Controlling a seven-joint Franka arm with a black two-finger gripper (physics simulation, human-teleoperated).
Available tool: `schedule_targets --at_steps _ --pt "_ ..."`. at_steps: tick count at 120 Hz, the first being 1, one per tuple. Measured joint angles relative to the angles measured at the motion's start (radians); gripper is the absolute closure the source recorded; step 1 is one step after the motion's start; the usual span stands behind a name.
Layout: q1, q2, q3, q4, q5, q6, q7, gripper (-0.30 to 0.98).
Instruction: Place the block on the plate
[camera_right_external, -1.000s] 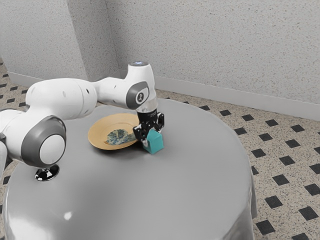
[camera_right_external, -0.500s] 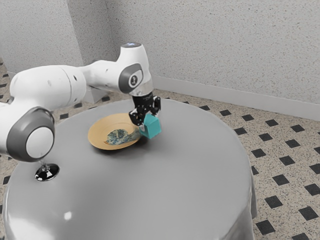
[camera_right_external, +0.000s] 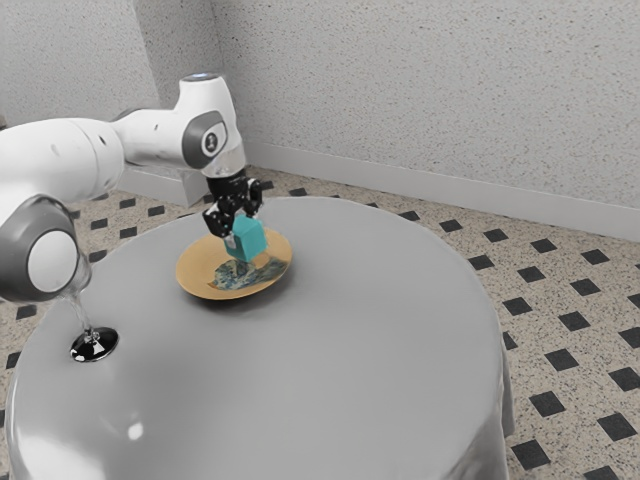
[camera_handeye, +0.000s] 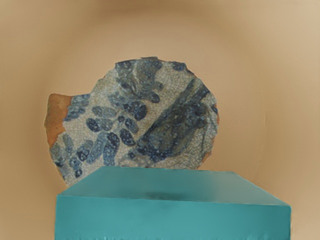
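Over the table (camera_right_external: 360, 370), my gripper (camera_right_external: 243, 232) has brought the block (camera_right_external: 249, 242), gripped, from beside the plate (camera_right_external: 198, 272) to above it, so lowering likely comes next.

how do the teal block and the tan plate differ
The teal cube-shaped block is one plain colour; the round tan plate has a blue-and-white patterned patch. The block is small and boxy, the plate wide and shallow. The block is held above the plate, which rests on the grey table.
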Motion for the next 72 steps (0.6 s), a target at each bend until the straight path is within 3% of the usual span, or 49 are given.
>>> schedule_targets --at_steps 51,72 --pt "0.083 0.059 -0.059 -0.012 0.045 -0.002 -0.002 0.39" --pt "0.084 0.052 -0.063 -0.011 0.062 0.001 -0.001 0.23"
